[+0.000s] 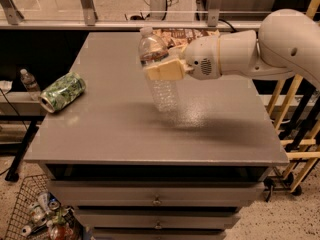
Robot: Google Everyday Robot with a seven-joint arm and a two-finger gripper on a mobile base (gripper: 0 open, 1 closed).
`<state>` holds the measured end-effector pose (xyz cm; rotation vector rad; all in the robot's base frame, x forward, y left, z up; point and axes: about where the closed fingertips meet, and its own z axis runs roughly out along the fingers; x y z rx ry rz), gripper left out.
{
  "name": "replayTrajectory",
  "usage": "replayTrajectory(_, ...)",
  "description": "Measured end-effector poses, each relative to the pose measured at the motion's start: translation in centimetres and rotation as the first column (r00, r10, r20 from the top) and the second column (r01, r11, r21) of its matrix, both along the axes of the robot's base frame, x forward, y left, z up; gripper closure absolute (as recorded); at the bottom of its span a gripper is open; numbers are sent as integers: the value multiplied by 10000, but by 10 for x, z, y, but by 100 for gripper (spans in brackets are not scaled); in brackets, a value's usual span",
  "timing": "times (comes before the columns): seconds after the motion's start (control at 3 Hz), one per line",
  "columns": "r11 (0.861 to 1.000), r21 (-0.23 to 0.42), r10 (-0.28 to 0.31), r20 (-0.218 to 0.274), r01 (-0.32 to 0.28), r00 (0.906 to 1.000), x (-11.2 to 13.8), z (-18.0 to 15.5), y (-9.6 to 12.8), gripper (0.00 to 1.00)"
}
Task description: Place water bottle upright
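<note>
The water bottle [159, 69] is a clear ribbed plastic bottle with a white cap on top and a narrow label band. It stands nearly upright, tilted slightly, over the middle of the grey table [125, 134], its base at or just above the surface. My gripper [164, 70] reaches in from the right and is shut on the bottle's middle, its cream fingers [167, 71] wrapped around it. The white arm [250, 51] runs off to the right.
A green leaf-patterned can [62, 92] lies on its side at the table's left edge. A small clear bottle [30, 82] stands off the table at the left. A flat printed packet [182, 35] lies at the table's back. A wire basket [37, 214] sits on the floor at lower left.
</note>
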<state>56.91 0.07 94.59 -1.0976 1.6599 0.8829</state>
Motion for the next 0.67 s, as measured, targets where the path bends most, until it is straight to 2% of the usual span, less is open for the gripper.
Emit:
replayTrajectory(0.33, 10000, 0, 2, 1, -2, 10000, 0, 0, 0, 100)
replayTrajectory(0.67, 9999, 72, 96, 652, -101, 9978, 0, 2, -2, 100)
